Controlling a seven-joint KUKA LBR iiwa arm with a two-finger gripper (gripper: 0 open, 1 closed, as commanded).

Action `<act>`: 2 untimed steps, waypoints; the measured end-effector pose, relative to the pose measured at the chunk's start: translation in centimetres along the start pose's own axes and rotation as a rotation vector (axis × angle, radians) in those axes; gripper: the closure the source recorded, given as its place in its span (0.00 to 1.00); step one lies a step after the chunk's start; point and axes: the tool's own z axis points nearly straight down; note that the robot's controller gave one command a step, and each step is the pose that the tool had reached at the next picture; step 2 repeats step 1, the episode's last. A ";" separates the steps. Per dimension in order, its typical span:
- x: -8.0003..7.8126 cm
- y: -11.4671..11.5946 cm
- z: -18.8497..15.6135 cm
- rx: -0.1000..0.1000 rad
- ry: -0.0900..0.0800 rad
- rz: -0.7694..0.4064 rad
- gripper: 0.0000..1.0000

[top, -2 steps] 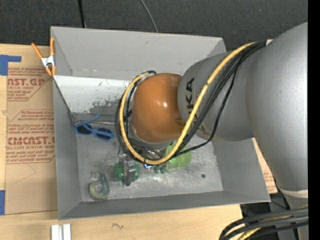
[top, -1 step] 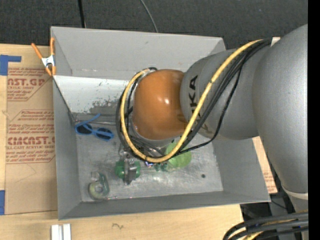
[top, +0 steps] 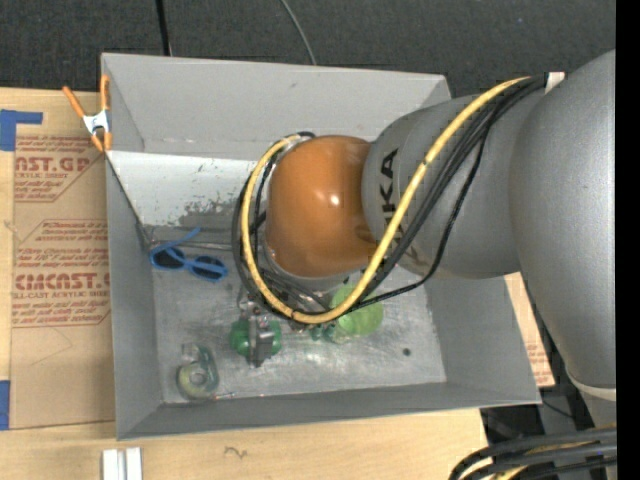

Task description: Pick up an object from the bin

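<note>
My gripper [top: 263, 342] is low in the bin's front middle, under the arm's orange cover. A small dark green round thing [top: 242, 338] lies right against its left side; whether it is gripped is hidden. Just to the right, a light green soft-looking thing [top: 358, 319] pokes out from beneath the arm.
Blue sunglasses [top: 188, 261] lie near the bin's left wall. A small pale greenish ring-shaped thing [top: 197, 374] sits in the front left corner. The arm and its cables cover the bin's middle and right back.
</note>
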 end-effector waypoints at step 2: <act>-0.1 0.0 -1.6 0.000 -0.001 0.000 1.00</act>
